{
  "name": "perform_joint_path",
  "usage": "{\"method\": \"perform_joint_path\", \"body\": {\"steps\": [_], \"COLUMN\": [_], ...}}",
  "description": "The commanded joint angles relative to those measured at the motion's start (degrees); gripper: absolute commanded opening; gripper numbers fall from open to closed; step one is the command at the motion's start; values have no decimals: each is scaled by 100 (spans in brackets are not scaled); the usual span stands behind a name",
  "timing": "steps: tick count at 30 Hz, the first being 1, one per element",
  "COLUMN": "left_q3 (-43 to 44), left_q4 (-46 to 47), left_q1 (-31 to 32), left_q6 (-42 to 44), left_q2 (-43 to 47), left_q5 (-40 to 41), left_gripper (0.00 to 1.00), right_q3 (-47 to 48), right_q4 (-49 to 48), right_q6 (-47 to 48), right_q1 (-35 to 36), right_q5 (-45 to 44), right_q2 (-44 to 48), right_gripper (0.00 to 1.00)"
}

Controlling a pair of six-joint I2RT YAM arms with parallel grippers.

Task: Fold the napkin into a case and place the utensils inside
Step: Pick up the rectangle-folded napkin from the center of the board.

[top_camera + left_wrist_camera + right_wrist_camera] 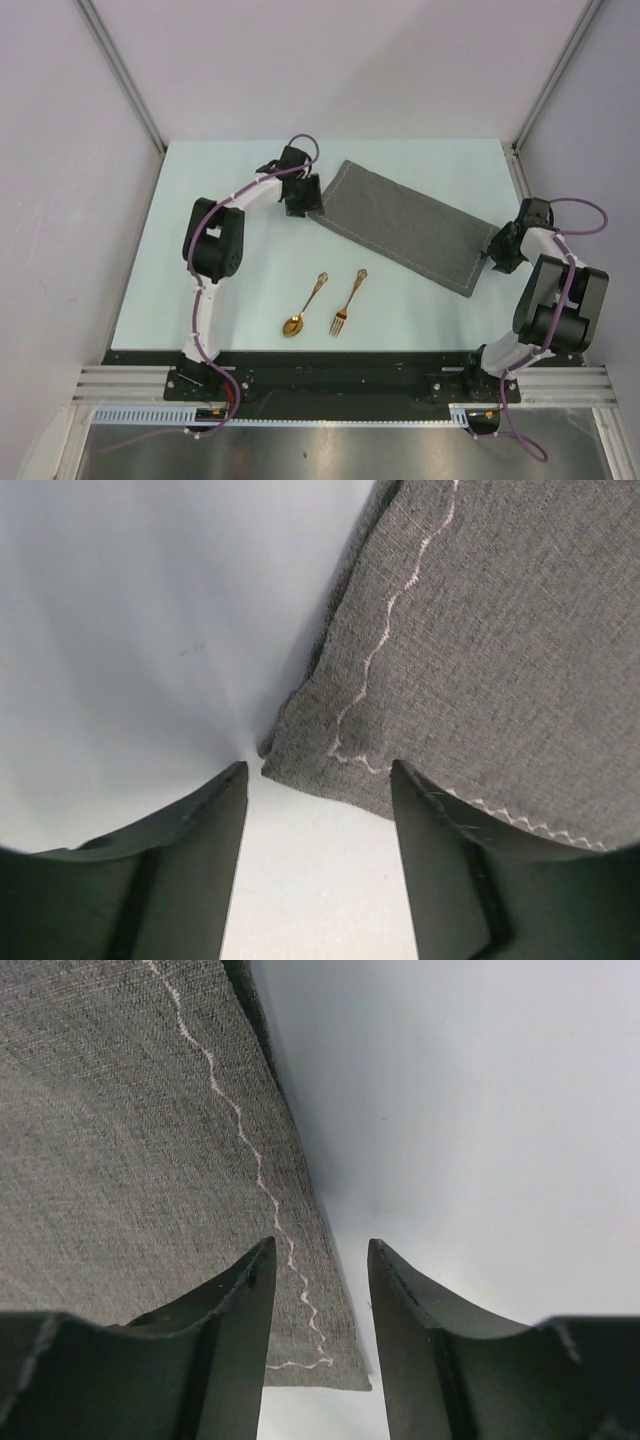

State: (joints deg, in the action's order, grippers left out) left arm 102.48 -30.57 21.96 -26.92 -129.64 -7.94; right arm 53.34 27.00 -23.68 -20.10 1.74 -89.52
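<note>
Your left arm point(213, 245) and right arm point(560, 300) bend outward, left gripper point(318, 768) and right gripper point(321, 1244) both low, jaws apart.

We look down from high behind the near edge of the table point(200, 290), far enough to take in all of it. The left wrist camera peers past the left gripper point(318, 768), very close onto the left end of the napkin point(405, 225); the right wrist camera, past the right gripper point(320, 1243), onto its right end. The overhead view holds both ends.
</note>
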Motion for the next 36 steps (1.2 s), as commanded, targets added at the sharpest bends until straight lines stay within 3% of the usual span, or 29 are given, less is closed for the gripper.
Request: {"method": "perform_joint_path", "body": {"steps": [1,11,18,30,36], "left_q3": [141,-729,-887,-878,-861], "left_q4": [-151,473,648,701,710], "left_q1": [-33,54,204,222,221], "left_q6": [-173,-507,-595,-639,-630], "left_q2": [929,2399,2576,2532,2514], "left_q5": [-251,-708,-902,-955,-981], "left_gripper": [66,69,69,69,69], "right_q3": [255,713,722,484,458], "right_q4": [-292,182,297,-99,-239], "right_q6": [92,-57,48,-22,-22], "right_q1": [146,726,964,1096,1122], "right_q5": [-348,-1254,-1659,-1343,-1176], "right_q2": [-171,-760,-840,-1173,-1411], "right_gripper": [45,45,48,48,37]}}
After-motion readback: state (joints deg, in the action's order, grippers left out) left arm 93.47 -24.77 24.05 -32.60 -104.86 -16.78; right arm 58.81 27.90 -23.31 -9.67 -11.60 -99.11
